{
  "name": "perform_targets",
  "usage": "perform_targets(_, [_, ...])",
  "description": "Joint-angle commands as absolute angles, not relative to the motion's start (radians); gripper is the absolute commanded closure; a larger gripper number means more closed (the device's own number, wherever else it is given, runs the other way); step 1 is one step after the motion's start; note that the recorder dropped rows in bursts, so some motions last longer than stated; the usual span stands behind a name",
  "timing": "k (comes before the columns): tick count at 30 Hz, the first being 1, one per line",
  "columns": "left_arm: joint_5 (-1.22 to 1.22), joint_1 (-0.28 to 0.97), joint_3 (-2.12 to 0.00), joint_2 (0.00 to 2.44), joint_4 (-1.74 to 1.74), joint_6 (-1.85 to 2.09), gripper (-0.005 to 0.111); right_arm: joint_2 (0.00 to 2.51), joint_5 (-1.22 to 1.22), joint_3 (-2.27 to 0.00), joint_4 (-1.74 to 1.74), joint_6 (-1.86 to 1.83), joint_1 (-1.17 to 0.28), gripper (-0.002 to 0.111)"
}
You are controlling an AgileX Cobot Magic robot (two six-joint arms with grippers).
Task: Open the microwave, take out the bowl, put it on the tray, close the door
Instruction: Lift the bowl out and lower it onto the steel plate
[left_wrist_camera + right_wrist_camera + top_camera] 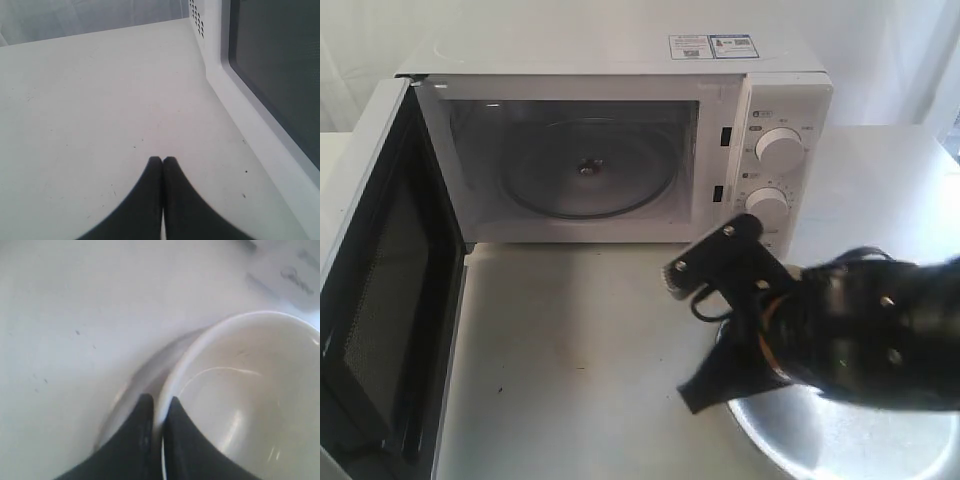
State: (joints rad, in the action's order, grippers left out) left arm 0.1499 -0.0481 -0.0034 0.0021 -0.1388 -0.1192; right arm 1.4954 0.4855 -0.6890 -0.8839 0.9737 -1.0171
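Exterior view's microwave (570,58) stickers (713,46) illegible; right gripper (157,404) tight on bowl (250,390) rim.

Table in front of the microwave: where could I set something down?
Free: the table stretch before the microwave, between the open door and the right gripper. Also bare outside the door, around the shut left gripper. Crowded: the right side, where the right gripper pinches the bowl rim at the tray.

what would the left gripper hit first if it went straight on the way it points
Nothing near: the left gripper points along the table, with the door off to one side. The way looks free to the table's far edge, though depth is unclear.
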Motion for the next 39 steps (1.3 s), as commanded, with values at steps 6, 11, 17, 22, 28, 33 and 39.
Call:
perform_targets(6, [0.149, -0.047, 0.0, 0.0, -0.135, -0.125, 0.107, 1.436, 0.576, -0.495, -1.088, 1.287, -1.02, 0.108])
perform_targets(11, [0.149, -0.047, 0.0, 0.0, -0.135, -0.125, 0.107, 1.436, 0.559, -0.495, -1.091, 1.312, -1.02, 0.106])
perform_targets(17, [0.149, -0.047, 0.0, 0.0, -0.135, -0.125, 0.107, 1.436, 0.551, -0.495, -1.093, 1.312, -1.02, 0.077])
perform_targets(22, [0.149, -0.047, 0.0, 0.0, -0.135, -0.125, 0.107, 1.436, 0.548, -0.495, -1.164, 1.346, -1.02, 0.067])
perform_targets(28, [0.149, -0.047, 0.0, 0.0, -0.135, -0.125, 0.107, 1.311, 0.487, -0.497, -1.744, 1.903, -1.092, 0.091])
perform_targets(33, [0.149, -0.047, 0.0, 0.0, -0.135, -0.125, 0.107, 1.172, 0.206, -0.586, -1.744, 1.675, -1.221, 0.108])
perform_targets(39, [0.149, -0.047, 0.0, 0.0, -0.135, -0.125, 0.107, 1.181, 0.108, -0.829, -1.744, 1.497, -1.238, 0.108])
